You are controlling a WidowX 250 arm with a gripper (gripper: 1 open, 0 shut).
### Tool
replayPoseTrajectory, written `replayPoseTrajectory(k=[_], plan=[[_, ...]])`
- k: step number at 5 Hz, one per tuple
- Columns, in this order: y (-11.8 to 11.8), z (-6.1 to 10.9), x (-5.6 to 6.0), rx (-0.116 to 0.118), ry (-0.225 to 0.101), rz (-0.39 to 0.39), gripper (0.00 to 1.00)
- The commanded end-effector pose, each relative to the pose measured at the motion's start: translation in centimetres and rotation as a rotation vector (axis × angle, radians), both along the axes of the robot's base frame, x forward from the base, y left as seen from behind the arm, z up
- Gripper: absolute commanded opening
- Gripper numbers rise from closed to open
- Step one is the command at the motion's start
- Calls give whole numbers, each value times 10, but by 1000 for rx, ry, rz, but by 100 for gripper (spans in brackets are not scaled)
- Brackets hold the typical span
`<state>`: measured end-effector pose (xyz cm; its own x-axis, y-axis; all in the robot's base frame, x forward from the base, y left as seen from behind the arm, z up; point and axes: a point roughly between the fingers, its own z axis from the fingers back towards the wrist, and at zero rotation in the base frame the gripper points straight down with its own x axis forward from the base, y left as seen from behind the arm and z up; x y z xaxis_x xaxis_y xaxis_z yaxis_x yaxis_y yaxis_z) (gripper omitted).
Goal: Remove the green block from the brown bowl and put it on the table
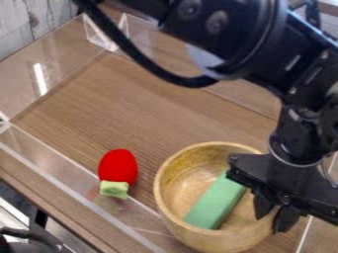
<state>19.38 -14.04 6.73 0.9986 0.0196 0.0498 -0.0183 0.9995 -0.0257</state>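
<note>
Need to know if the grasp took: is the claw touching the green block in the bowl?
Cannot tell. In the camera view the claw overlaps the green block's upper end inside the brown bowl, but the contact point is hidden.

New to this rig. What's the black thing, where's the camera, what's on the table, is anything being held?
The black thing is a single robot arm; the part at its end that grasps is the tool. There is one view only, from a camera set above and to one side, looking down at the table, a wood-grain top with low clear walls round it. On it stand a brown bowl and, to the left of it and apart from it, a red strawberry-like toy with a light-green stem. A green block lies tilted inside the bowl. The tool points down at the bowl's right side, right by the block's upper end. Its jaws look nearly closed, but whether they grip the block cannot be told from here.
</note>
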Motion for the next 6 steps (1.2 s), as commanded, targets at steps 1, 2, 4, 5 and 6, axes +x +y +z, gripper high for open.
replayPoseTrajectory(k=[1, 2, 4, 5, 6], plan=[[5, 10, -1, -17, -39, 51, 0], [4, 19, -3, -17, -40, 92, 0], [14, 23, -2, -37, -27, 213, 0], [15, 22, 4, -27, -13, 189, 100], [19, 22, 9, -19, 2, 170, 100]])
